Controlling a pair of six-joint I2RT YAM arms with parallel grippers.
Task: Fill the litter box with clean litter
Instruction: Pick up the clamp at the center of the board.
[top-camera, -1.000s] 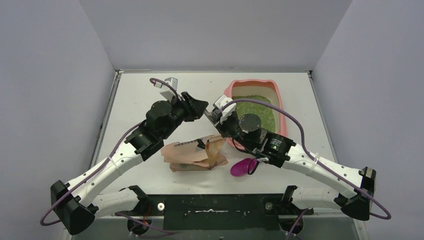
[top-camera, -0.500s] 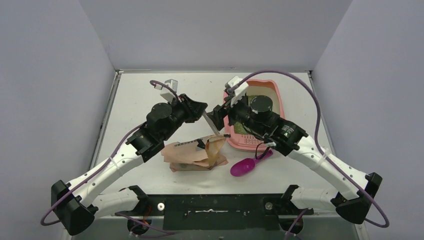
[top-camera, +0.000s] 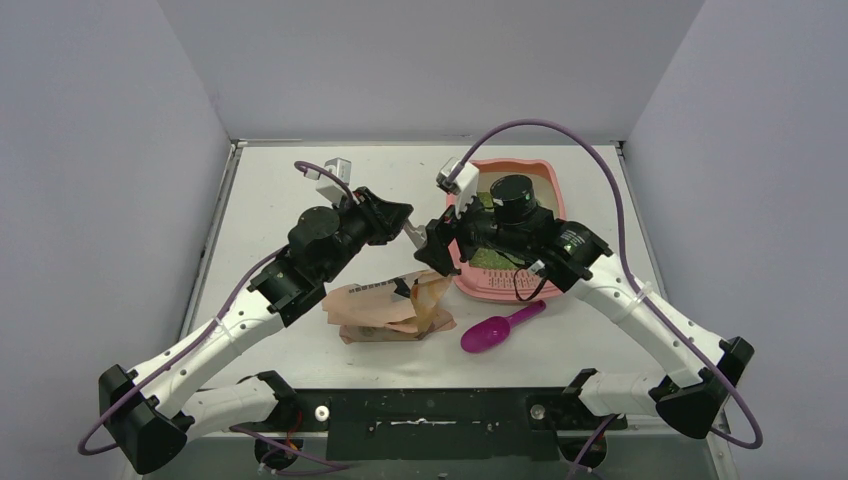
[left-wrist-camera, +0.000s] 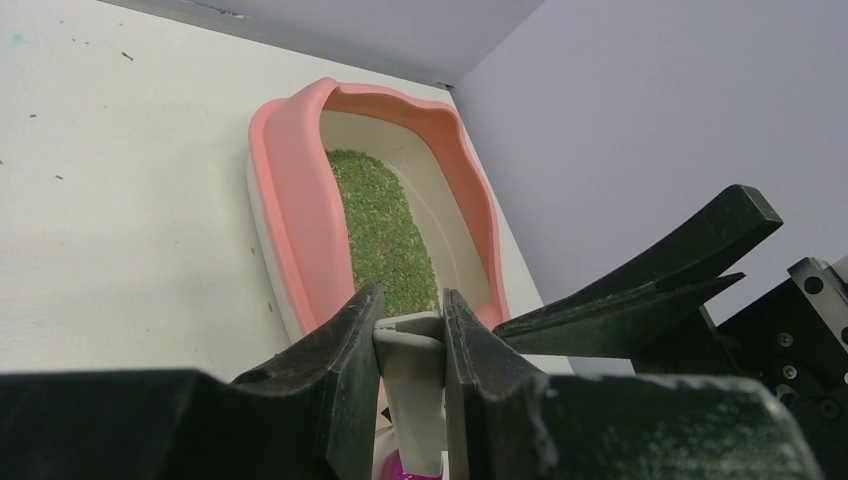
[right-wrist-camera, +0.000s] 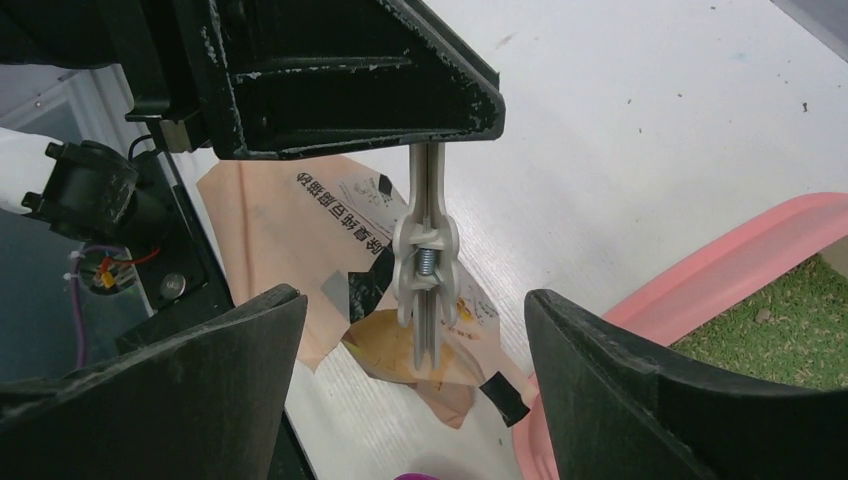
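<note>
**Pink litter box partly filled; clip pinched beside it**

Pink plastic litter box (left-wrist-camera: 290, 190) sits at the far right of the white surface (top-camera: 300, 180). A bed of green litter (left-wrist-camera: 385, 240) covers its floor; the walls above it show bare.

Handling, as judged: the litter is loose, fine grain. It will pour and scatter and cannot be pinched, so it must travel in a container. The tan paper bag (top-camera: 375, 305) lying crumpled at centre looks soft and likely to sag; a hold on its folded upper edge seems soundest. The magenta scoop (top-camera: 495, 330) lies just beside it, handle toward the box. The box looks stiff and light, and its wide rim offers a hold.

Left arm reaches forward and inward. The left gripper (left-wrist-camera: 410, 305) has its fingers pinching one end of a grey spring clip (right-wrist-camera: 426, 262).

Right arm crosses over the box, wrist turned to face the left one. The right gripper (right-wrist-camera: 415, 305) has its fingers spread wide either side of the clip, clear of it.

The clip's lower end hangs clear above the bag.
</note>
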